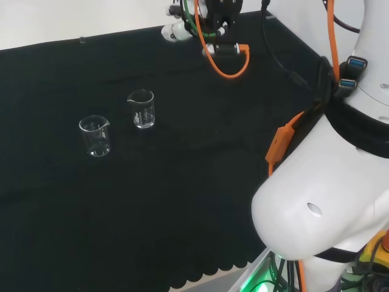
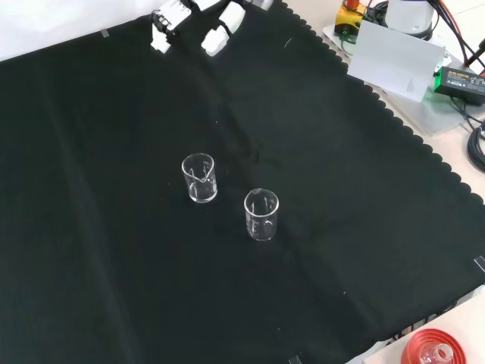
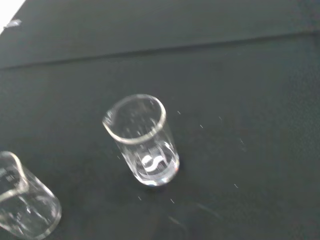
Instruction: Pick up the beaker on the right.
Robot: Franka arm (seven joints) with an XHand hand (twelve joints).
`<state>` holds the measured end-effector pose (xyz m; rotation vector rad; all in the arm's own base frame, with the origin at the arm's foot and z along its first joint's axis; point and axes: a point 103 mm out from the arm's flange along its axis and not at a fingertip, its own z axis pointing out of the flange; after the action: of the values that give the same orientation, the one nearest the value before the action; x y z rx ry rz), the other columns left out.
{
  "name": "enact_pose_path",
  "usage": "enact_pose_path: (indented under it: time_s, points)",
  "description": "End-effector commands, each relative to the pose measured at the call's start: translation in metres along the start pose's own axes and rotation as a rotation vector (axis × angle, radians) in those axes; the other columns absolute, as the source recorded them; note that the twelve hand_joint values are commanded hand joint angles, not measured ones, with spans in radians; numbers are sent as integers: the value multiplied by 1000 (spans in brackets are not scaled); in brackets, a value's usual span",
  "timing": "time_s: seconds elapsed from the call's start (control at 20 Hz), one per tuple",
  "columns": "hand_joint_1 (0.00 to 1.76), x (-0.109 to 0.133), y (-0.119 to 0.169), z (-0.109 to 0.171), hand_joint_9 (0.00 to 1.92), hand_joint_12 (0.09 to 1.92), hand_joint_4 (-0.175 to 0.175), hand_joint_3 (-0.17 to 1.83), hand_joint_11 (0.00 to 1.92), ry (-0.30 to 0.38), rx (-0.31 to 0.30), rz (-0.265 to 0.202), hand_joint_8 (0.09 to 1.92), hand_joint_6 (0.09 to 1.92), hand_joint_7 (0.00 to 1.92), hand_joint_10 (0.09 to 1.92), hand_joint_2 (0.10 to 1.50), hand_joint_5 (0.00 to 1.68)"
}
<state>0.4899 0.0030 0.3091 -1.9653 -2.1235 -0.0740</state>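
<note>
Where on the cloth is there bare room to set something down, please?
The cloth is bare almost everywhere: the whole stretch left of the two beakers in the front view, and the strip between them and the scalloped edge. Only the narrow gap between the beakers is tight. The hand sits at the far edge.

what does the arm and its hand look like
The arm is glossy white with rounded links and black bands at the joints. Orange cables and black ones run along it, with an orange clip on one. The hand has white finger segments with black parts between them.
</note>
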Motion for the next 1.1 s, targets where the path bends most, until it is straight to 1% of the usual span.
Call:
enact_pose_path:
  time_s: [0.05, 0.3, 0.45, 0.65, 0.85, 0.9, 1.0, 1.1]
  points:
    - [403, -8, 78, 68, 147, 942, -52, -30, 0, 190, 4, -45, 575, 87, 77, 714, 1297, 195]
    - [412, -12, 90, 84, 150, 948, -52, -35, 0, 213, 26, -54, 579, 87, 80, 714, 1289, 197]
    - [417, -17, 95, 94, 153, 950, -51, -39, 0, 248, 28, -62, 582, 87, 80, 715, 1283, 198]
    - [419, -22, 101, 105, 160, 952, -49, -49, 0, 271, 33, -77, 585, 87, 82, 716, 1265, 201]
    - [454, -27, 105, 120, 204, 993, -50, -100, 0, 318, 39, -109, 603, 87, 109, 724, 1191, 228]
    - [466, -31, 104, 122, 213, 1004, -51, -114, 0, 336, 39, -116, 608, 87, 119, 725, 1169, 235]
    - [486, -33, 105, 131, 223, 1017, -52, -141, 0, 367, 51, -124, 615, 87, 129, 726, 1129, 244]
    - [499, -33, 105, 138, 228, 1024, -53, -162, 0, 373, 57, -127, 618, 87, 132, 726, 1098, 248]
